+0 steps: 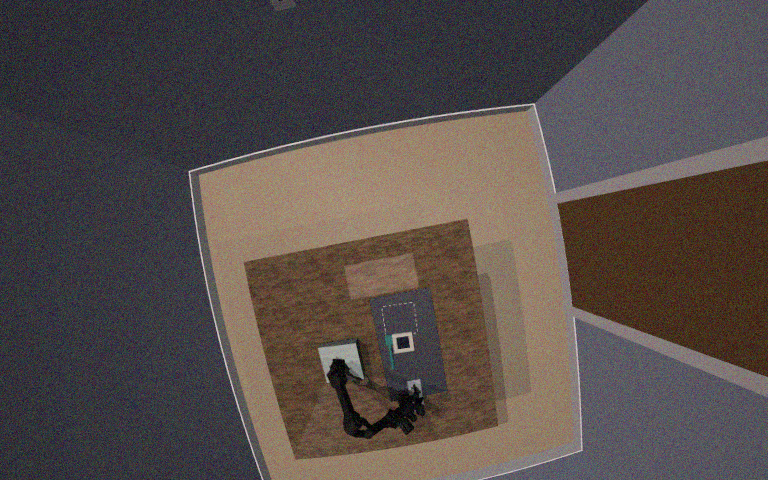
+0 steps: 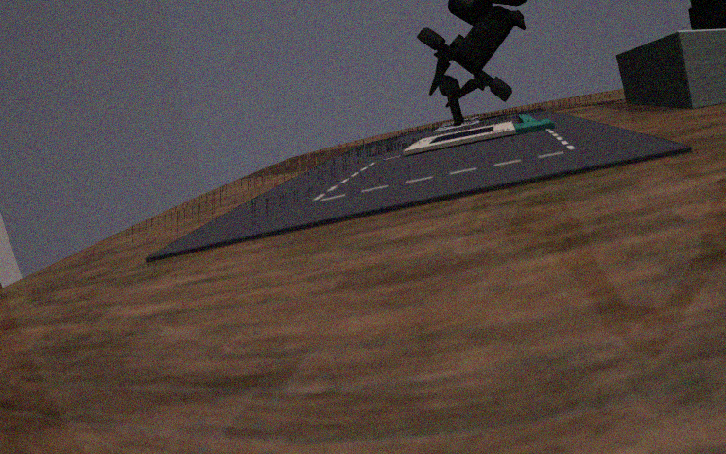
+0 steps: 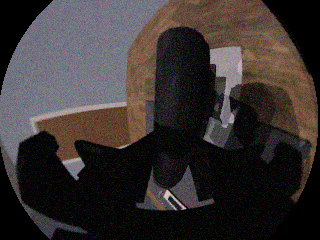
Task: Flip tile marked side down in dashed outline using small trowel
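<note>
Black and partly closed, the end effector (image 1: 417, 399) (image 2: 447, 90) (image 3: 170, 134) has its fingers around the dark handle of the small trowel (image 1: 414, 384) (image 2: 457, 112) (image 3: 182, 80), which stands up from a pale blade lying on the grey mat (image 1: 424, 365) (image 2: 267, 214). Farther along the mat I can see the cream tile (image 1: 402, 342) (image 2: 461, 136) (image 3: 175, 200), marked side up, just beside the dashed outline (image 1: 398, 304) (image 2: 419, 180). A teal piece (image 1: 390, 353) (image 2: 535, 124) lies right alongside the tile. Beneath the mat spreads the brown wood-grained surface (image 1: 305, 294) (image 2: 374, 321).
</note>
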Tool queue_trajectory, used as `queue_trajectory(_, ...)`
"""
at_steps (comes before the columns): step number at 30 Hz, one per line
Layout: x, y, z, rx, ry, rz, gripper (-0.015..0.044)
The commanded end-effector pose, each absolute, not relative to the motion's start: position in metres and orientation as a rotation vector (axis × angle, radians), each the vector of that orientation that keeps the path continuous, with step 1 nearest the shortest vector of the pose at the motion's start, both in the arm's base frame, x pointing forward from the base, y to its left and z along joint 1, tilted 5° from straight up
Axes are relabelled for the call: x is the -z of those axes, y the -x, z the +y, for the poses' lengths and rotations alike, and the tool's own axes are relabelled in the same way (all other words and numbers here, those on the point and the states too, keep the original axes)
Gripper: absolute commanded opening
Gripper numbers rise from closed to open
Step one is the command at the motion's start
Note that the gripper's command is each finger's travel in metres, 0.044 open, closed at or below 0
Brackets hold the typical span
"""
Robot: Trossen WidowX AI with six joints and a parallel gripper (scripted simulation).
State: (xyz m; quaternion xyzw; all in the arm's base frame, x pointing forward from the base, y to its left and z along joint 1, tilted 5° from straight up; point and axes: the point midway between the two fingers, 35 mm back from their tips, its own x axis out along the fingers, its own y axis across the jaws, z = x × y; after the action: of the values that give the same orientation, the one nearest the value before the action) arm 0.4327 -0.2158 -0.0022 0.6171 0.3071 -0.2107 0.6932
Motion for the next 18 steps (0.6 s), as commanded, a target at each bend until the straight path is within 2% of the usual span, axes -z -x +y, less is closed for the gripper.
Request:
queue_trajectory(1, 0.002, -0.433, -0.217, 0.475, -1.377, 0.682, 0.0062)
queue_trajectory(10, 0.002, -0.433, -0.217, 0.475, -1.377, 0.682, 0.0003)
queue_trajectory(18, -0.033, -0.436, -0.215, 0.472, -1.378, 0.684, 0.0)
